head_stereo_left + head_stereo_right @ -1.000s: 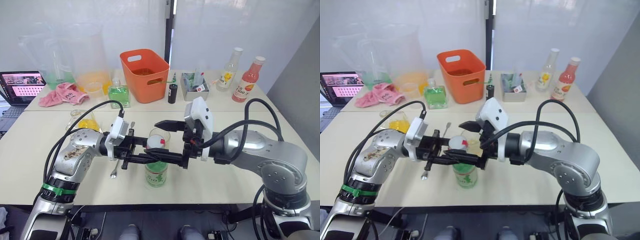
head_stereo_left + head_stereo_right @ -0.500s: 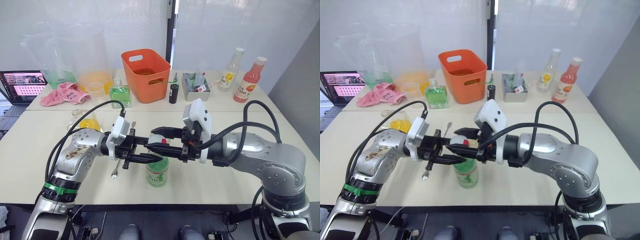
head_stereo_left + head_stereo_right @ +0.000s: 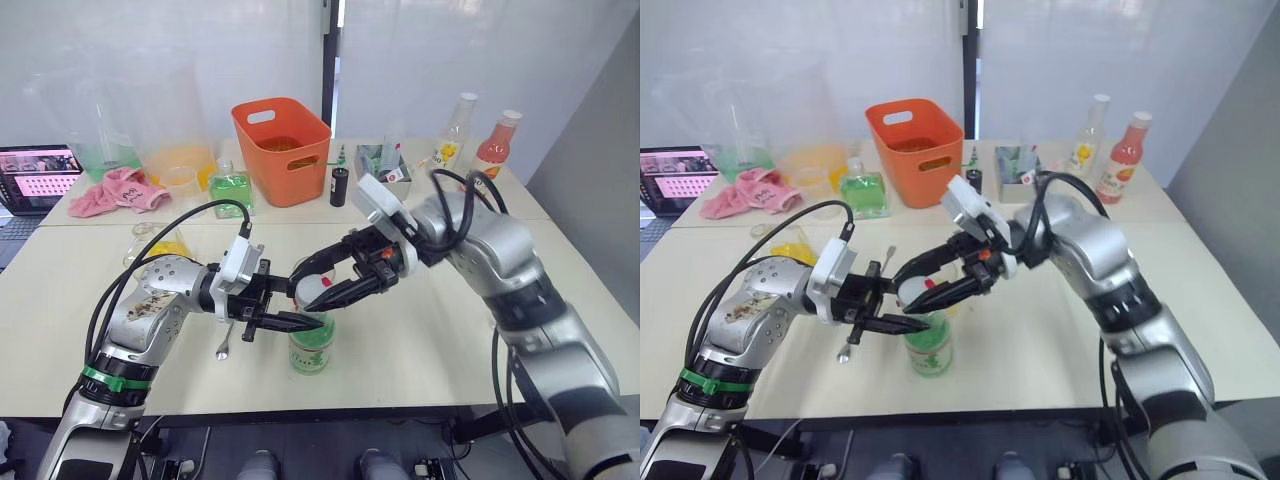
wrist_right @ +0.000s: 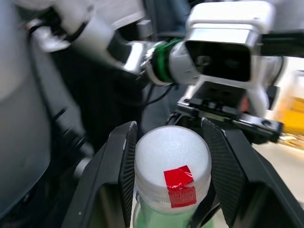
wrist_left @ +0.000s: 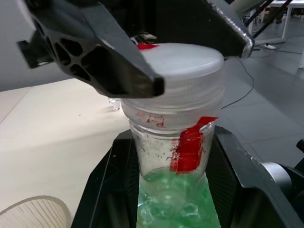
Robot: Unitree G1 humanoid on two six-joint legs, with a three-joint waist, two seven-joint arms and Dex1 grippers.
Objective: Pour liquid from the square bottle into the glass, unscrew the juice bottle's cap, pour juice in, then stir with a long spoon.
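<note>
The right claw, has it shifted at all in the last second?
Yes. The right claw has swung round at the cap: its arm now reaches in from the red drink bottle side.

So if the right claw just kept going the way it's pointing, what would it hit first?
The cap is already between the right claw's fingers. Straight beyond it sits the left claw, which holds the juice bottle just under the cap, so that comes next, though depth is hard to judge.

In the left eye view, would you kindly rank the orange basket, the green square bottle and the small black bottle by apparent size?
1. orange basket, clearly largest.
2. green square bottle.
3. small black bottle, smallest.
All three stand at similar depth along the far table, so the order is reliable.
</note>
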